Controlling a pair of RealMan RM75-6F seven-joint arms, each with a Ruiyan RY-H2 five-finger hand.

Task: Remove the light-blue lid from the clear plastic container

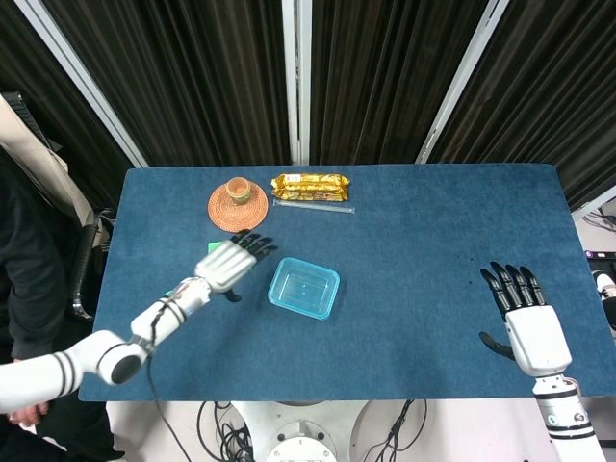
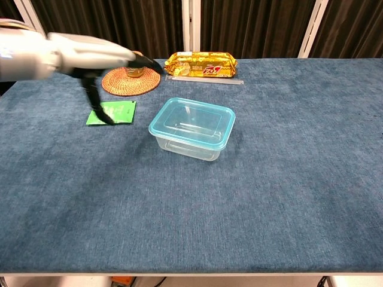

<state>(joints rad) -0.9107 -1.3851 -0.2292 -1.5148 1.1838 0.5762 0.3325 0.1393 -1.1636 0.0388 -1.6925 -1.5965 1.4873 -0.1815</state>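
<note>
The clear plastic container (image 1: 303,289) (image 2: 192,130) stands mid-table with its light-blue lid (image 1: 304,285) (image 2: 192,122) seated on top. My left hand (image 1: 229,263) (image 2: 102,60) hovers just left of the container, fingers spread, holding nothing and apart from the lid. Over the table's near right edge, my right hand (image 1: 527,320) hovers with fingers apart and empty, far from the container; the chest view does not show it.
A small pot (image 1: 239,190) sits on a woven coaster (image 1: 238,206) at the back left. A gold snack packet (image 1: 310,186) and a clear stick (image 1: 314,205) lie behind the container. A green sachet (image 2: 111,112) lies under my left hand.
</note>
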